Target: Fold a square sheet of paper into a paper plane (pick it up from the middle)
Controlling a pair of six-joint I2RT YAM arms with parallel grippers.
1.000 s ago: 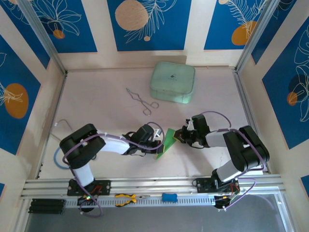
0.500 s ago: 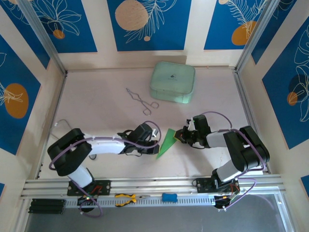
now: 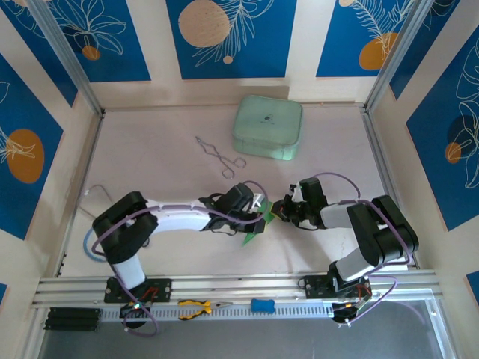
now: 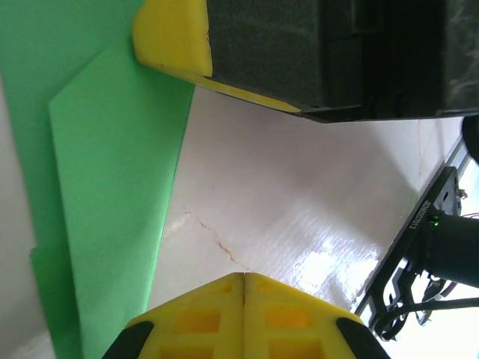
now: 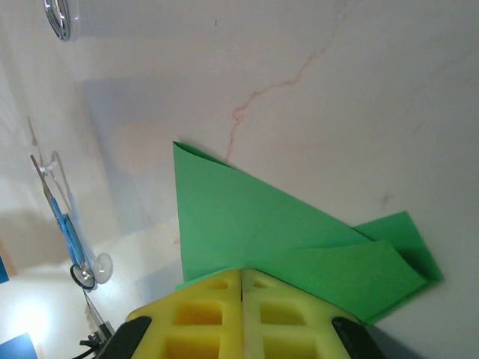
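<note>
Right claw (image 5: 241,273), pressed together, seems to pinch the folded green paper (image 5: 247,224) by its edge, steadying it on the bench (image 5: 337,90). Left claw (image 4: 243,278), fingers closed tight too, noses alongside, probably to press a crease.

The pale, veined table (image 3: 150,164) carries a folded green paper (image 5: 299,232) lying flat at the tip of my right claw (image 5: 242,275) and just beside my left claw (image 4: 243,280), metal tongs (image 3: 219,155) farther ahead, and a mint-green case (image 3: 268,129) beyond those.
</note>
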